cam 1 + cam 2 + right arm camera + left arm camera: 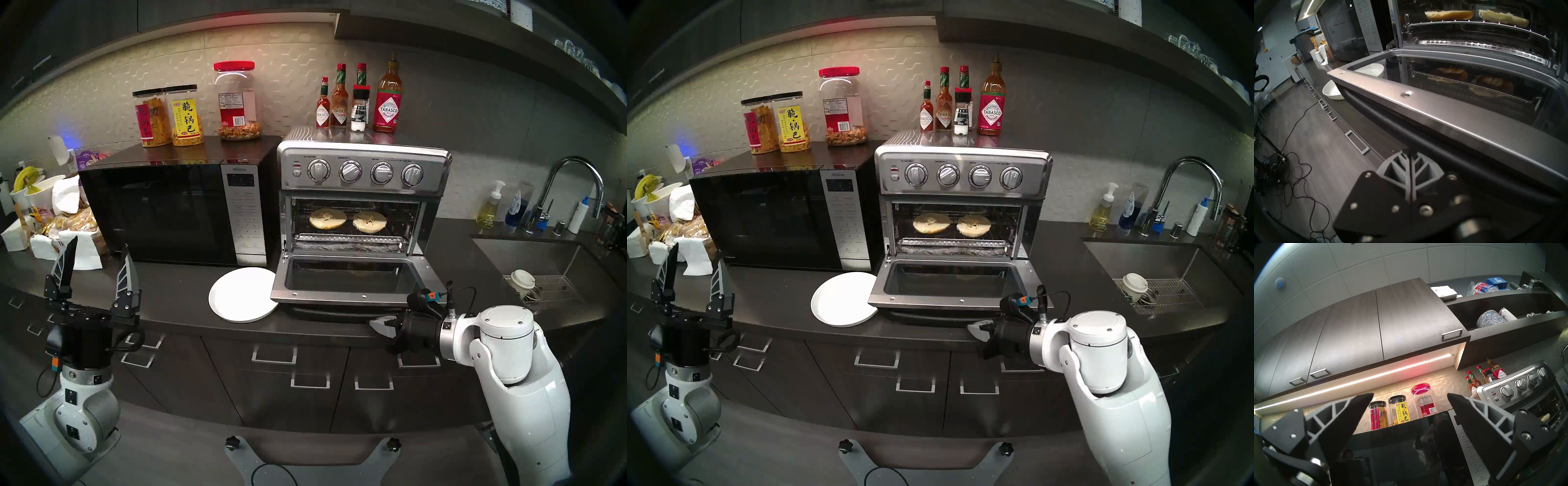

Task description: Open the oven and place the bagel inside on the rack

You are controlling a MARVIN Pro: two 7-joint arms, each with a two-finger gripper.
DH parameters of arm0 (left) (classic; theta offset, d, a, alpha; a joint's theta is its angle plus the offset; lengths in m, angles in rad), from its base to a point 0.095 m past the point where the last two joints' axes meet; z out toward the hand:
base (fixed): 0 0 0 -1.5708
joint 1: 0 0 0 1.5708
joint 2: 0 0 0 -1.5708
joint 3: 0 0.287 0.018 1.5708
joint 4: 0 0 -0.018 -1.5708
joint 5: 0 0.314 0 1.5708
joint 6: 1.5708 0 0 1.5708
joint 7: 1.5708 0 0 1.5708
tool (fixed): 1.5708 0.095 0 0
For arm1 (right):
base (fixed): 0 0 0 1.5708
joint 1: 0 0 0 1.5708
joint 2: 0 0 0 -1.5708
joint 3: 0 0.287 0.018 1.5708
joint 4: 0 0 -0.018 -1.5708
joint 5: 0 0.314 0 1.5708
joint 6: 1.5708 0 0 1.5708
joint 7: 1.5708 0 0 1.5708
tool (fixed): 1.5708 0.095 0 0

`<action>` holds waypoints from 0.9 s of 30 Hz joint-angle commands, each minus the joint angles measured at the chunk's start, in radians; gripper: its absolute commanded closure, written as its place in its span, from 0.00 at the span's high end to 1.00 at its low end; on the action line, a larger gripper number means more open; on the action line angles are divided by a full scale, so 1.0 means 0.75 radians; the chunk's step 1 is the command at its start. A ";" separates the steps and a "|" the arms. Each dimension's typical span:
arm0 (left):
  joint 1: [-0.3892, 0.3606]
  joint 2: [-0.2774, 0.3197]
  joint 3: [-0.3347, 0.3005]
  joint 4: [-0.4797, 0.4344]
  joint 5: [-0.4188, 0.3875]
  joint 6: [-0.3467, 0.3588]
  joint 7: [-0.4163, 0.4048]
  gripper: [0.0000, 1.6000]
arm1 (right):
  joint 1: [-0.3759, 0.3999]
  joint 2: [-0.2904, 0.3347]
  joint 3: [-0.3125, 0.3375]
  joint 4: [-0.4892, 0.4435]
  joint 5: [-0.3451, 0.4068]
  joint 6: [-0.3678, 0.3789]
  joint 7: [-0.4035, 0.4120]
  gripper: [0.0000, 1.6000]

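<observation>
Cream bagel [347, 220] halves flat, side-by-side

We see our left gripper [1410, 395] with fingers wide apart, three snack jars [1401, 411] between them, the oven [1522, 395] at right.

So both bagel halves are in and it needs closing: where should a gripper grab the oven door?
Take the black bar handle under the front edge of the door, coming from the front and below: the door lies flat open, so the bar hangs beneath it. The shut right gripper is nearest.
</observation>
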 commanded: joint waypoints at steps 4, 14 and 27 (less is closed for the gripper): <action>0.000 0.003 -0.009 -0.027 0.004 0.000 0.000 1.00 | 0.061 -0.022 0.003 0.015 0.018 0.008 0.001 0.00; 0.001 0.005 -0.009 -0.026 0.006 0.000 0.004 1.00 | 0.090 -0.048 0.005 0.022 0.026 0.036 -0.012 0.00; 0.003 0.009 -0.008 -0.027 0.008 0.000 0.009 1.00 | 0.052 -0.115 -0.026 0.027 0.019 0.003 -0.069 0.00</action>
